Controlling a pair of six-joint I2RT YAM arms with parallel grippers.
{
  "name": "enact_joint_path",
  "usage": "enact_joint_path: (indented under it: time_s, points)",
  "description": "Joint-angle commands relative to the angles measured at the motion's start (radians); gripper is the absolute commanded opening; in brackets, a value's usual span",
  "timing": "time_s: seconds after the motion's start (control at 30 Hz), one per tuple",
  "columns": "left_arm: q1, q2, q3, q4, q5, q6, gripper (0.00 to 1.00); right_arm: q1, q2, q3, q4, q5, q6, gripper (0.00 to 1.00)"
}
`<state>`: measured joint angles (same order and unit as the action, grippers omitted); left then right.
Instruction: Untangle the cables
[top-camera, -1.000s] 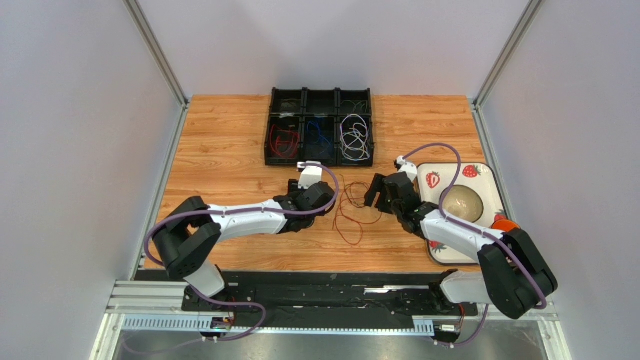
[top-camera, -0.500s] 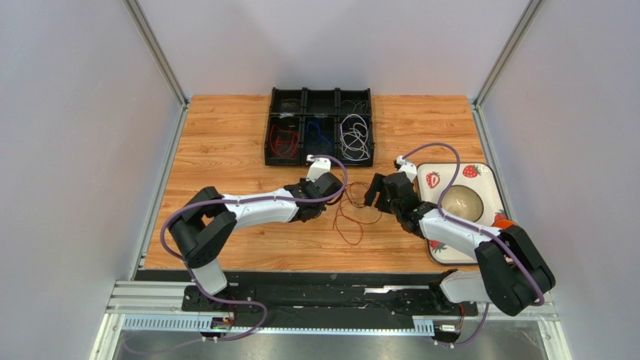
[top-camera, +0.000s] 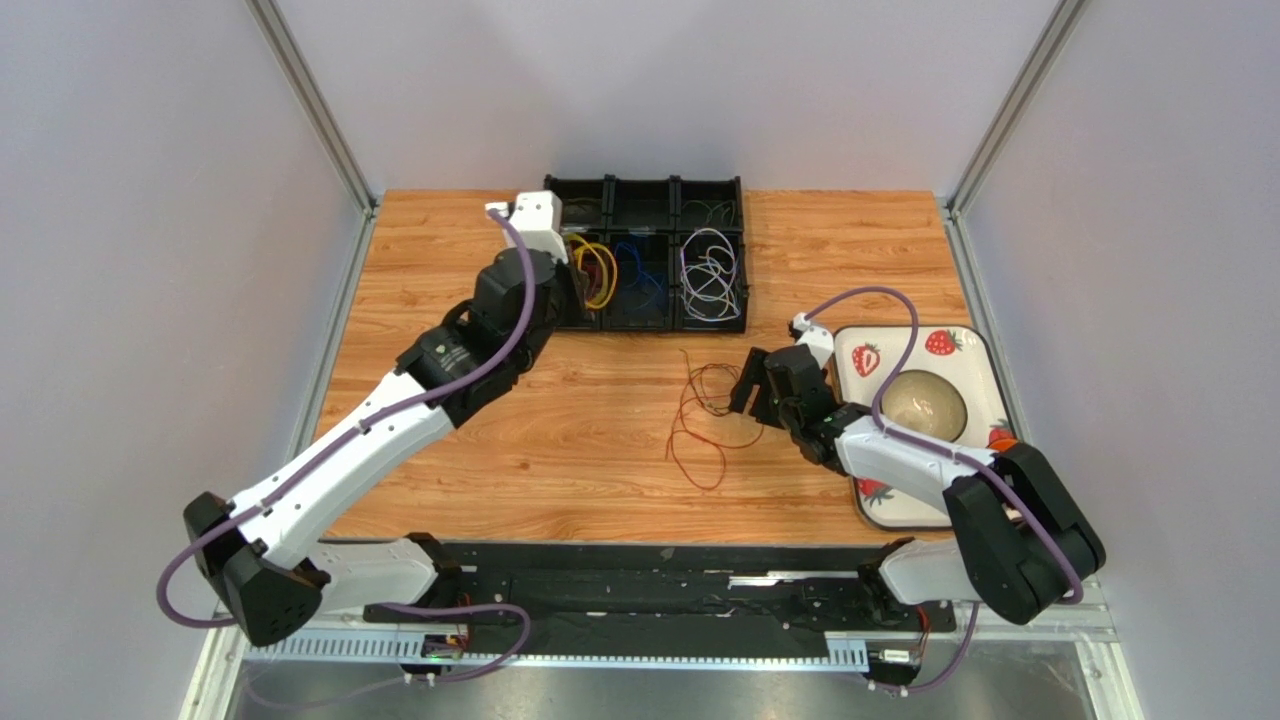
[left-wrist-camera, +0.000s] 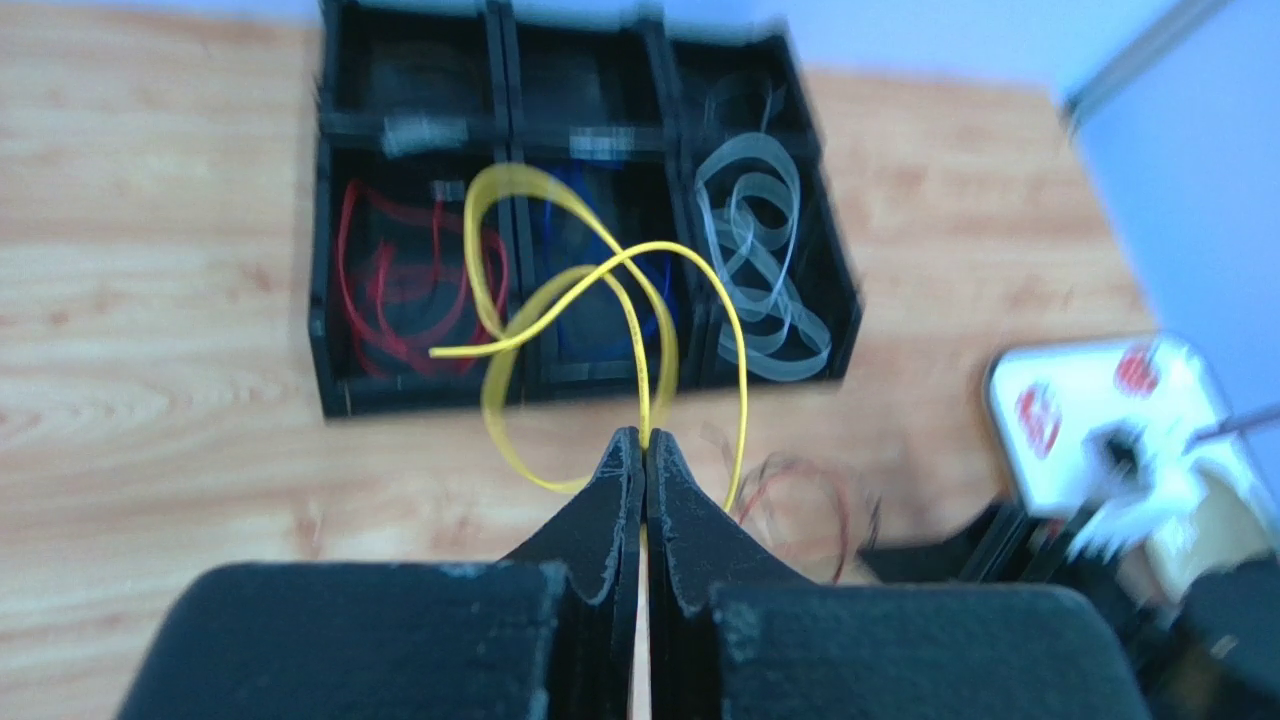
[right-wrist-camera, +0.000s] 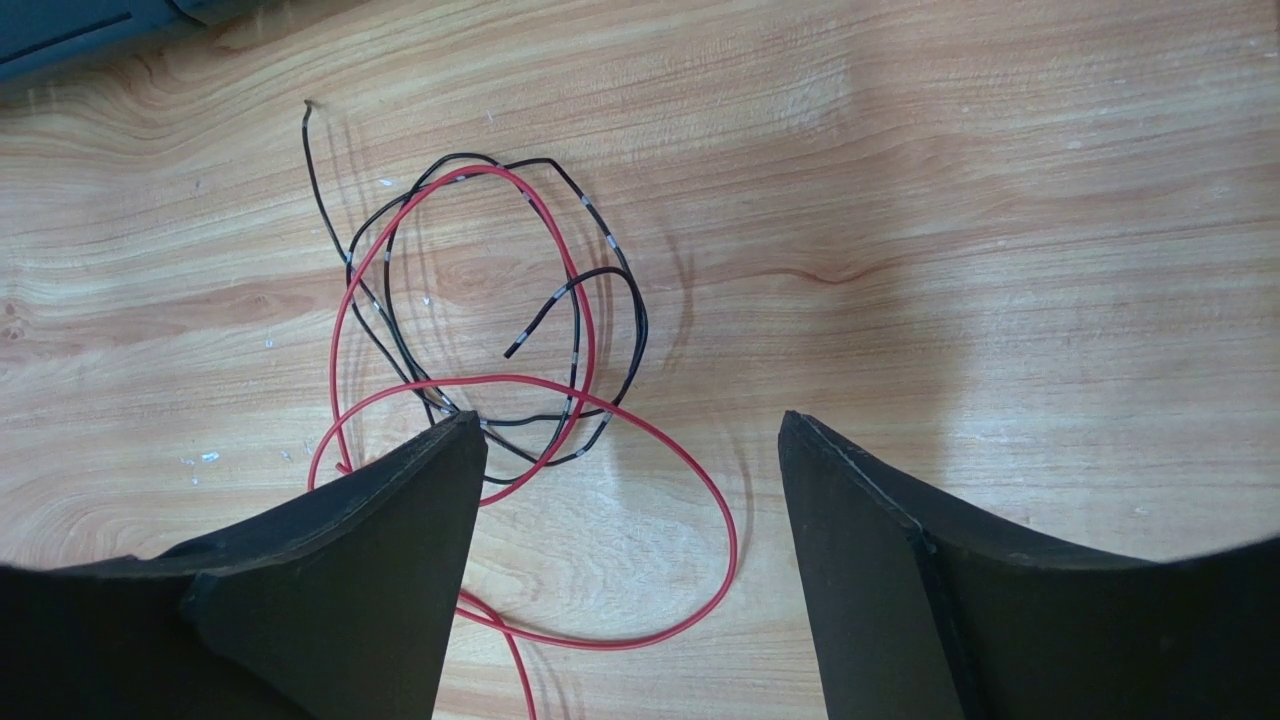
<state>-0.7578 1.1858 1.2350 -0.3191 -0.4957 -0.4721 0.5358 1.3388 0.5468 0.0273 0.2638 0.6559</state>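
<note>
left end effector (left-wrist-camera: 645, 444) pinches yellow cable (left-wrist-camera: 661, 246) over tray (left-wrist-camera: 320, 270); right end effector (right-wrist-camera: 631, 422) spread above red cable (right-wrist-camera: 511, 380).

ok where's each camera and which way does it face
Top external: fixed above and behind the robot, looking down on the table, tray, left arm and right arm.
Left wrist: faces the tray past the left gripper, shut on the yellow cable.
Right wrist: faces down through the open right gripper at the red cable and dark cable.
Shared: top and left wrist both show the tray and red cable.
</note>
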Motion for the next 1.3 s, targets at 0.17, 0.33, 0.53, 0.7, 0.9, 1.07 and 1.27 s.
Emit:
enact_joint_path:
  time_s: [0.17, 0.33, 0.53, 0.7, 0.9, 1.07, 1.27]
  points:
    - [0.04, 0.081, 0.064, -0.066, 0.183, 0.119, 0.0, 0.004, -0.02, 0.007, 0.051, 0.046, 0.03, 0.77]
    - [0.098, 0.158, 0.116, -0.069, 0.198, 0.115, 0.0, 0.003, -0.01, -0.001, 0.063, 0.071, 0.054, 0.78]
    - [0.15, 0.245, 0.204, -0.049, 0.212, 0.115, 0.0, 0.004, -0.009, -0.01, 0.062, 0.103, 0.079, 0.77]
    - [0.192, 0.333, 0.299, -0.058, 0.198, 0.113, 0.0, 0.004, 0.023, 0.018, 0.033, 0.098, 0.09, 0.77]
    - [0.258, 0.44, 0.342, -0.034, 0.192, 0.07, 0.0, 0.007, 0.098, 0.099, -0.046, 0.071, 0.061, 0.76]
    - [0.316, 0.561, 0.368, -0.017, 0.215, -0.019, 0.0, 0.007, 0.091, 0.082, -0.037, 0.058, 0.068, 0.75]
    - [0.396, 0.71, 0.437, 0.023, 0.293, -0.072, 0.0, 0.009, 0.079, 0.068, -0.003, 0.052, 0.067, 0.74]
